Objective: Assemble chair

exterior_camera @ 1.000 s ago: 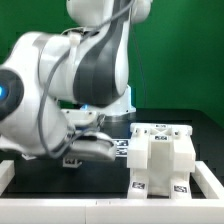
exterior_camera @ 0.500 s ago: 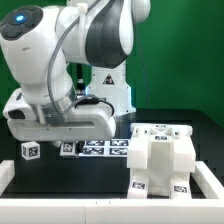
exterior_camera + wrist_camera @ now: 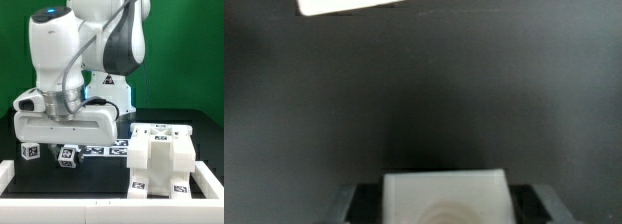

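Green backdrop, black surface (image 3: 85, 182) with a white rim. My tool (image 3: 445, 202) is clamped on a small white piece (image 3: 68, 155): in the wrist view the piece fills the gap between the two dark fingers (image 3: 359, 203), no daylight either side. In the exterior view it hangs right under my tool, tag face tilted, apparently just off the surface, though I can't be sure.

Key relation: the partly built chair (image 3: 160, 155) sits well apart from my tool, toward the exterior view's right, standing on the surface. The marker board (image 3: 106, 150) lies between my tool and the chair, close beside the held piece. One loose tagged block (image 3: 30, 151) is on the other side of my tool, away from the chair.

Long axis of the held piece: can't tell, too little of it shows. A white edge (image 3: 349, 5) shows ahead of my tool in the wrist view; which part it is, unclear.

My guess is the coming move is to set the piece down about where it is.
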Action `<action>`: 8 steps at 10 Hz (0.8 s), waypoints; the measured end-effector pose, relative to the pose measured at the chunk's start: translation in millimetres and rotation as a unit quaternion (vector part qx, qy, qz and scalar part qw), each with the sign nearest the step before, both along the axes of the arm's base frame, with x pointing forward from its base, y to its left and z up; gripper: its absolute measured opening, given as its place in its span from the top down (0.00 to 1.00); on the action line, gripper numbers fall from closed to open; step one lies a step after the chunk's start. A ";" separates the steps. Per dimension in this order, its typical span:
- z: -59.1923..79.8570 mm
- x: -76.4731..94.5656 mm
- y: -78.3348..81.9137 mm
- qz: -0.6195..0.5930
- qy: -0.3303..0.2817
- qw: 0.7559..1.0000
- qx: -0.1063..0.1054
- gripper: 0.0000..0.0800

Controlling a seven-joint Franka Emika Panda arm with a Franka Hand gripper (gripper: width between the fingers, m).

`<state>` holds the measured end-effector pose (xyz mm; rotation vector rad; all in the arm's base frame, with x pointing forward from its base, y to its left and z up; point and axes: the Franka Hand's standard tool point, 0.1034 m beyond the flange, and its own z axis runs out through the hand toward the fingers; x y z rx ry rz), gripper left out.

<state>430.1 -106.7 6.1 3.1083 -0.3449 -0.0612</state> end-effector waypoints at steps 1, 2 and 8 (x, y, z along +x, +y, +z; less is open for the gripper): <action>-0.7 -6.0 -0.6 0.003 -0.023 1.000 -0.016 0.65; -0.4 -6.4 -2.6 0.004 -0.031 0.999 -0.022 0.65; -0.9 -5.8 1.1 0.001 -0.008 1.000 -0.003 0.21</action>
